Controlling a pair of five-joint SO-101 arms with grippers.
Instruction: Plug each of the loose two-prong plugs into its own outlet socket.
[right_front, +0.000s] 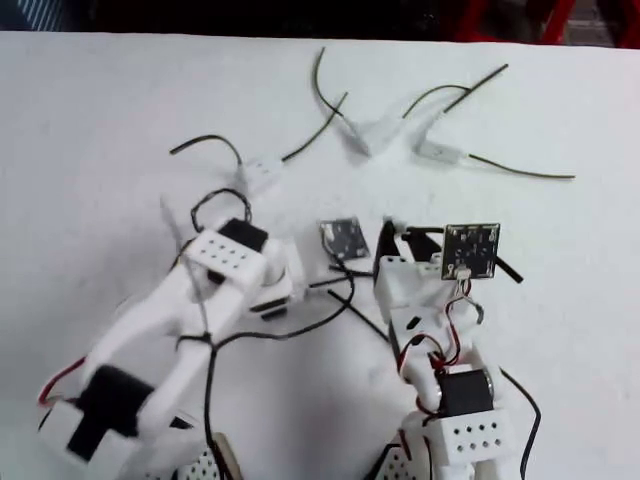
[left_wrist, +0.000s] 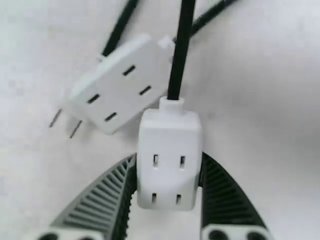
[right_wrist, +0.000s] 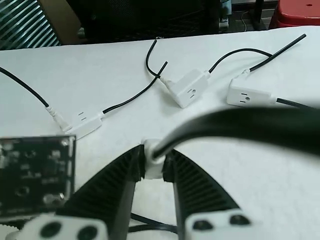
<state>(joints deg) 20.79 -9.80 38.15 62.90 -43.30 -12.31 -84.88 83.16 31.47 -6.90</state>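
Observation:
My left gripper (left_wrist: 167, 200) is shut on a white outlet block (left_wrist: 169, 165) with a black cord, socket slots facing the camera. Touching it lies a second white block (left_wrist: 117, 90), with sockets on its face and two bare prongs (left_wrist: 62, 122). My right gripper (right_wrist: 154, 172) is shut on a small white plug (right_wrist: 151, 161) whose thick black cord (right_wrist: 240, 122) arcs away. In the high view the left gripper (right_front: 272, 288) and the right gripper (right_front: 388, 248) sit near the table's middle, a short gap apart. Beyond them lie three white corded pieces (right_front: 260, 175), (right_front: 370, 135), (right_front: 437, 152).
Black cords (right_front: 300, 325) loop over the white table (right_front: 90, 130) between the two arms. The left arm's camera board (right_wrist: 35, 175) stands close beside the right gripper. Dark furniture and a red object (right_wrist: 295, 10) lie past the table's far edge.

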